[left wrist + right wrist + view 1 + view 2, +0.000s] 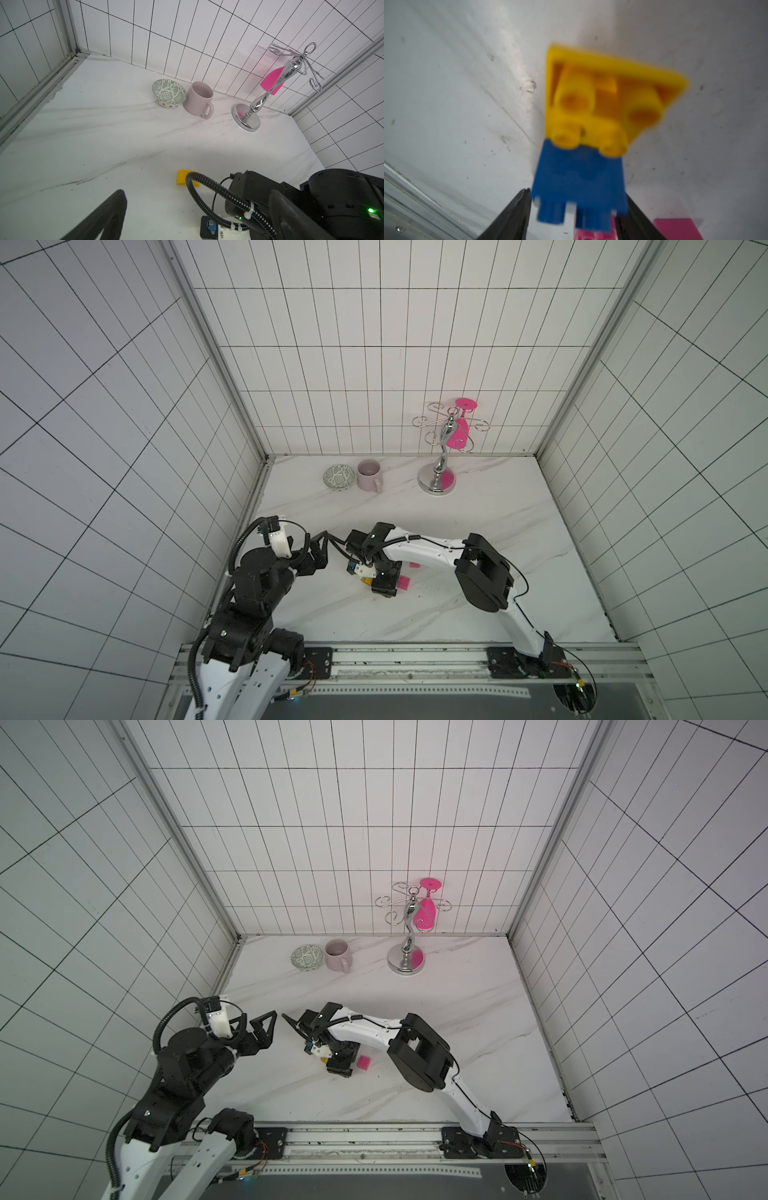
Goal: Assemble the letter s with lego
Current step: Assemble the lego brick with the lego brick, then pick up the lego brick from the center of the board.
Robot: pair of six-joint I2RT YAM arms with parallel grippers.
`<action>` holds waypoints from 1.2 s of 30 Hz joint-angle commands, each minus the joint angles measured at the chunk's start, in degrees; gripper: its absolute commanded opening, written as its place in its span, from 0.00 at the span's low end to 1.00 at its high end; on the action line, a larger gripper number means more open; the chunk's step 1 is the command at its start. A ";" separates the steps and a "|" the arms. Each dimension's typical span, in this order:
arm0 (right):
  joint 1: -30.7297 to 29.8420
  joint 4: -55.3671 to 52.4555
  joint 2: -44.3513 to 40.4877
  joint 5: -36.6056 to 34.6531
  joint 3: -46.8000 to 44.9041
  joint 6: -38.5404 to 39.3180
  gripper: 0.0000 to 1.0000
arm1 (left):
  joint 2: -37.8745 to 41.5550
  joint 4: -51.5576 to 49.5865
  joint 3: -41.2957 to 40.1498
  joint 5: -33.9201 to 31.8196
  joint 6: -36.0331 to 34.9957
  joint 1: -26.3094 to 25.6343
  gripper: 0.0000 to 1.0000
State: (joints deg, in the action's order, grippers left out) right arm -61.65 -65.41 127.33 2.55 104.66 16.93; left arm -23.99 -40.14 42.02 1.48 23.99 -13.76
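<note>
While the blue brick [579, 176] already sits pressed onto the long yellow brick [602, 99], the letter is barely begun.
Well in front of the mug [369, 475], the right gripper [577, 194] straddles the blue brick, though I cannot tell whether it is squeezing it. One pink cube [403, 582], another pink cube [414, 565] and the rounded yellow brick [185, 177] lie loose nearby, and the left gripper [258, 1021] hangs spread wide and empty.

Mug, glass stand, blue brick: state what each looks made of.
Mug: probably ceramic, matte pale pink, with a ribbed wall.
Stand: metal, mirror-polished like chrome; its base reflects pink.
Blue brick: moulded plastic, smooth and evenly coloured, though blurred here.
</note>
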 commanded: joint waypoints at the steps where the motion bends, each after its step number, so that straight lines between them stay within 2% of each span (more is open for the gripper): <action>1: 1.34 -1.41 -6.92 2.06 3.04 -2.37 0.66 | 0.61 -0.12 -0.01 -0.96 -0.13 0.22 0.99; 6: 7.13 6.47 -17.29 6.57 -4.83 -12.12 0.66 | -0.42 0.10 0.25 0.60 -0.37 0.22 0.99; 9: 13.12 11.80 -23.61 7.24 -11.98 -26.29 0.66 | -2.09 0.82 0.64 4.13 -0.95 0.14 0.99; 11: 16.17 11.85 -26.13 5.25 -16.40 -37.33 0.65 | -3.94 0.62 1.62 5.42 -0.46 -0.36 0.99; 14: 16.29 10.50 -28.94 0.02 -22.03 -49.52 0.65 | -6.62 -2.69 3.55 2.26 0.64 -0.66 0.99; 17: 15.00 9.80 -28.77 -2.68 -24.31 -55.64 0.65 | -9.23 -6.77 5.04 1.99 2.47 -0.65 0.98; 21: 12.84 10.13 -24.91 -2.84 -22.75 -58.53 0.67 | -10.35 -6.72 4.04 5.30 3.16 -0.66 0.98; 27: 12.15 11.80 -19.22 -5.37 -21.24 -60.58 0.67 | -11.52 -6.60 4.39 5.06 2.38 -0.66 0.98; 36: 13.81 14.84 -15.18 -5.45 -21.04 -59.82 0.62 | -9.10 -6.44 3.51 4.00 2.56 -0.66 0.98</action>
State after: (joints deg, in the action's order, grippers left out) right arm -48.36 -51.11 110.89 -1.37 81.93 -41.54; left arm -33.61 -46.61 45.50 6.07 26.37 -14.24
